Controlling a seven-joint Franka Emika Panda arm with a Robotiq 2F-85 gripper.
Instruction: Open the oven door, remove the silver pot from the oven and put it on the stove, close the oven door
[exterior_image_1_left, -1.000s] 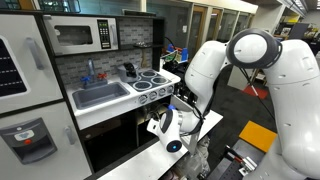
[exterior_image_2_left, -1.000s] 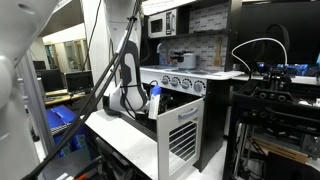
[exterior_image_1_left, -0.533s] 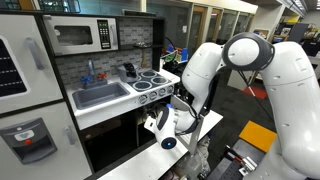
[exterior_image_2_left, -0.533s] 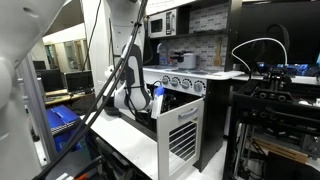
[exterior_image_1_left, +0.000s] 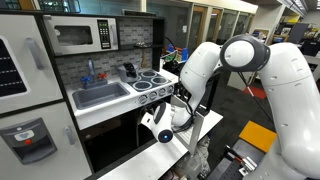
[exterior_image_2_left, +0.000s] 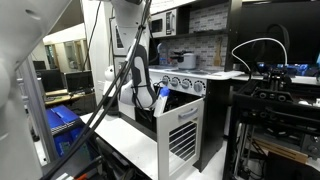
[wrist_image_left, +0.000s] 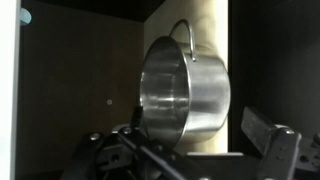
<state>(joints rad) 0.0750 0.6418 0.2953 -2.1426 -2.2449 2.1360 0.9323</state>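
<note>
Gripper: the gripper (wrist_image_left: 175, 132) has its jaws wide apart and grips nothing. In an exterior view it (exterior_image_1_left: 149, 119) is below the stove, at the dark oven opening.
Fingers: in the wrist view the two dark fingers (wrist_image_left: 268, 145) stand at the lower edge, one on each side of the pot.
Silver pot: the silver pot (wrist_image_left: 185, 90) is in the dark oven space below the stove, in front of the fingers and between their lines. Its thin handle shows at its upper edge. Whether a finger touches it, I cannot tell.
Arm: the white arm (exterior_image_1_left: 225, 65) bends down from beside the stove to the space under it.
Oven door: the oven door (exterior_image_2_left: 181, 138) with grey slats is swung open, below the stove's knobs.
Stove: the stove (exterior_image_1_left: 151, 80) has a grey pot on its back burner ring by the sink.
Sink: the grey sink (exterior_image_1_left: 100, 96) is just beside the stove.
Microwave: the silver microwave (exterior_image_1_left: 84, 36) is above the sink, higher than the stove.
</note>
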